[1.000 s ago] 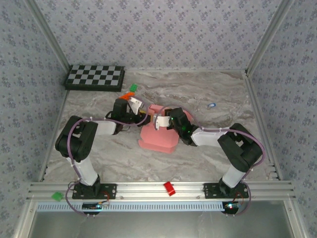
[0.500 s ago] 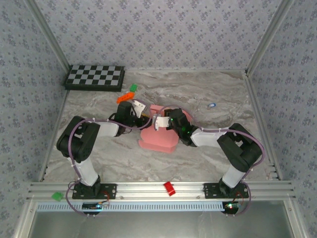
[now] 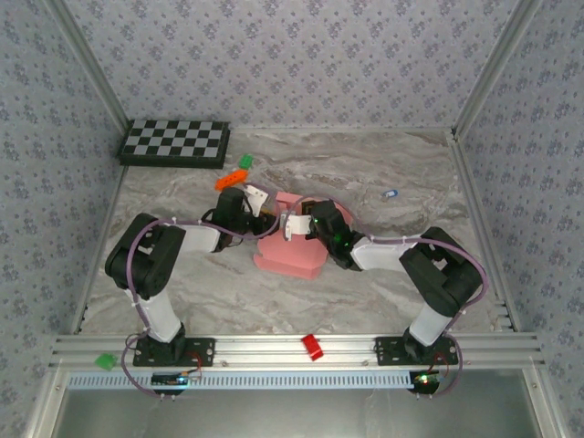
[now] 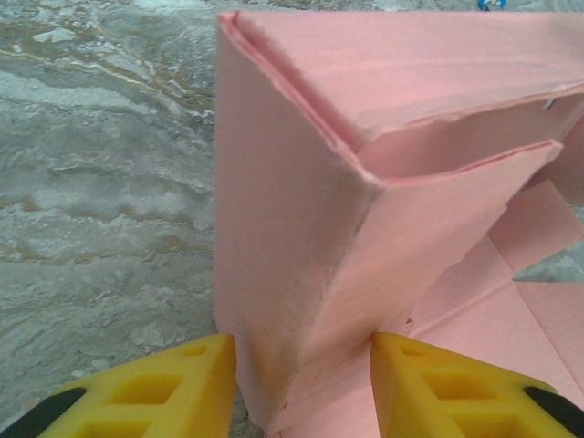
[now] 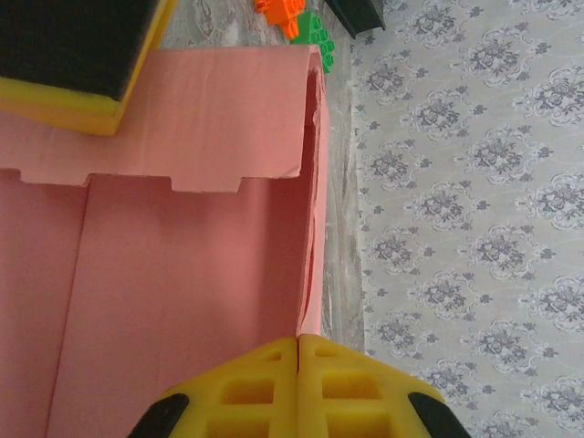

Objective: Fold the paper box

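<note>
The right claw holds the pink paper box (image 3: 290, 254) near the middle of the marble surface (image 3: 392, 274).

A checkerboard (image 3: 175, 143) lies in the far-left corner of the surface. An orange block (image 3: 233, 179) and a green block (image 3: 245, 161) sit just to its right, near the far edge. The left gripper (image 4: 301, 354) has its yellow fingers (image 4: 164, 388) open around a folded-up corner of the box, one finger on each side and the card standing upright between them. The box is open, with its floor flat on the surface and a notched flap raised along one side. The right gripper (image 5: 298, 342) has its jaws pressed together, pinching the thin edge of an upright side wall. A small blue object (image 3: 390, 194) lies well apart toward the far-right corner, and a red block (image 3: 312, 347) rests on the rail at the near edge.
</note>
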Robot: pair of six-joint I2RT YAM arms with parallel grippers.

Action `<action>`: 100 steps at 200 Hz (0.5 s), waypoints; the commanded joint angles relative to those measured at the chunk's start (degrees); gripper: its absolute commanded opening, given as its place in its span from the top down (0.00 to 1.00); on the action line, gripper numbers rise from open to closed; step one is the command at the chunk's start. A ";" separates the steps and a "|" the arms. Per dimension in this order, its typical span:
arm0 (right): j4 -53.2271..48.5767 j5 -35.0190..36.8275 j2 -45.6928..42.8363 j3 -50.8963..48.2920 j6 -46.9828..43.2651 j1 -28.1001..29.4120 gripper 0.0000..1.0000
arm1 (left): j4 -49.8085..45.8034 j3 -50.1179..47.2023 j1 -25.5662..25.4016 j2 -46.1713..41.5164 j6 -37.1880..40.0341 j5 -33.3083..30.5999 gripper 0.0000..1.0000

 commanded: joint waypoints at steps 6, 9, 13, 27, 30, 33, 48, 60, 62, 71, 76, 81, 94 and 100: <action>0.92 0.67 1.04 -0.43 -0.44 0.85 1.00 | 0.30 0.41 -0.48 0.63 -1.43 -3.39 0.59; 0.92 0.67 1.07 -0.34 -0.45 0.90 1.00 | 0.22 0.50 -0.55 0.72 -1.60 -3.62 0.59; 0.98 0.80 1.16 -0.29 -0.50 0.92 1.00 | 0.11 0.61 -0.56 0.83 -1.81 -3.81 0.60; 1.00 0.84 1.29 -0.21 -0.57 0.99 1.00 | 0.25 0.92 -0.60 1.34 -2.34 -4.54 0.61; 0.94 0.85 1.34 -0.16 -0.61 0.96 1.00 | 0.21 0.96 -0.65 1.42 -2.37 -4.69 0.61; 0.99 0.85 1.38 -0.13 -0.57 1.01 1.00 | 0.24 1.00 -0.66 1.51 -2.45 -4.84 0.62; 0.88 0.85 1.40 -0.13 -0.56 1.05 1.00 | 0.37 1.10 -0.74 1.70 -2.95 -5.84 0.63; 0.92 0.85 1.45 -0.04 -0.62 1.12 1.00 | 0.54 1.25 -0.75 1.80 -3.17 -6.12 0.64; 0.92 0.85 1.40 -0.06 -0.61 1.12 1.00 | 0.55 1.29 -0.75 1.80 -3.23 -6.19 0.64; 0.89 0.89 1.45 -0.04 -0.59 1.11 1.00 | 0.55 1.42 -0.83 1.89 -3.34 -6.39 0.64; 0.84 0.77 1.42 -0.07 -0.55 1.12 1.00 | 0.55 1.49 -0.78 1.88 -3.34 -6.47 0.64; 0.75 0.76 1.46 0.02 -0.51 1.16 1.00 | 0.59 1.58 -0.92 2.00 -3.30 -6.54 0.64; 0.33 0.58 1.51 0.09 -0.31 1.25 1.00 | 0.72 1.82 -1.09 1.96 -3.25 -6.66 0.62; 0.24 0.58 1.52 0.18 -0.23 1.19 1.00 | 0.79 1.98 -1.06 1.98 -2.96 -6.50 0.62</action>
